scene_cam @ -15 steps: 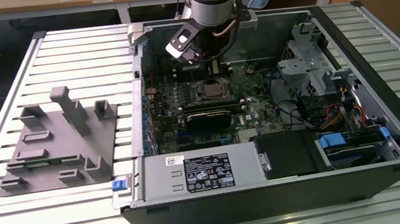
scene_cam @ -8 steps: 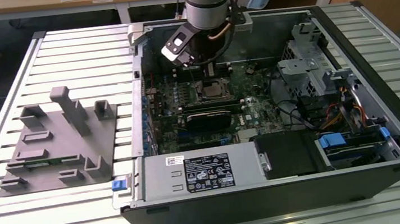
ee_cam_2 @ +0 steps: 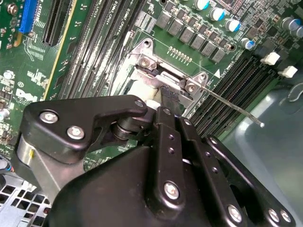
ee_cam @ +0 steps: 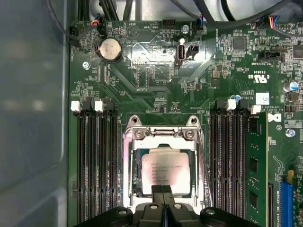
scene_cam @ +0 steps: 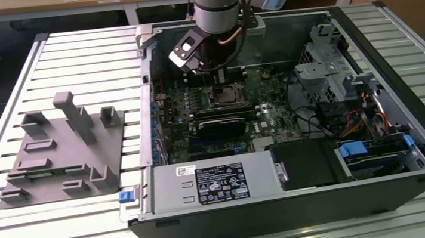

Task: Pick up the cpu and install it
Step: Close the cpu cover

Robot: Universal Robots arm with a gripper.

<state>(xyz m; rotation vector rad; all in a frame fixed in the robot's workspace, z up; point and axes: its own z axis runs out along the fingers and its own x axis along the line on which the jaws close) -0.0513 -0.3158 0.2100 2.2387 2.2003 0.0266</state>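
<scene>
Silvery cpu (ee_cam: 163,168) lies inside socket frame (ee_cam: 163,134); claw (ee_cam: 163,190) clenched empty, tips at its edge. Best seated square and flat, light pressure only.

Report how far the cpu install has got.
Done: the cpu lies flat inside the motherboard socket, metal top up, as the first wrist view shows. In hand: the pincer is shut, its tips down at the cpu's near edge. Left: the pincer is not yet clear of the socket, and whether the cpu is fully seated cannot be told from these views.
</scene>
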